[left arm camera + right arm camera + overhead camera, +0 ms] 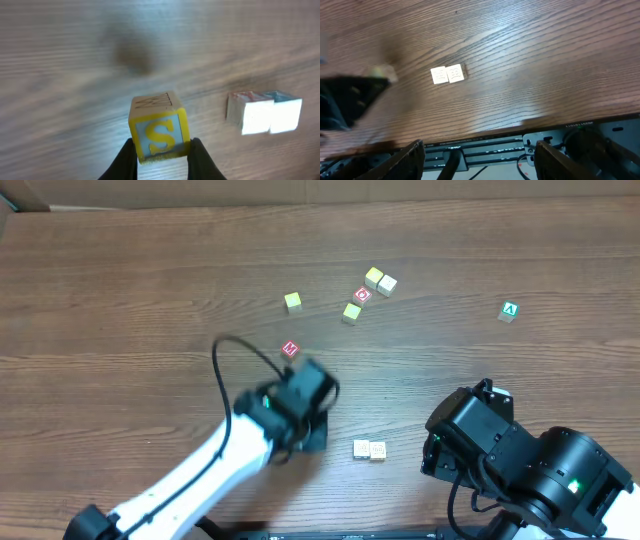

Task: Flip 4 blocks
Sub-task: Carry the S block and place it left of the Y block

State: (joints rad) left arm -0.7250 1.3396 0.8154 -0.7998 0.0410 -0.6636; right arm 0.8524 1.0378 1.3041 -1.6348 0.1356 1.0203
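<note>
So the left tool (164,148) is pinching the S block (159,127) by its flat sides, which looks light, hard and probably slick, so a dead-centre grip seems best; the right tool (480,159) is spread.

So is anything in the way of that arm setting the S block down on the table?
Nothing visible. The left gripper is shut on the S block, and the table around it is bare wood. The nearest things, two pale blocks side by side, lie off to one side, apart from it.
</note>
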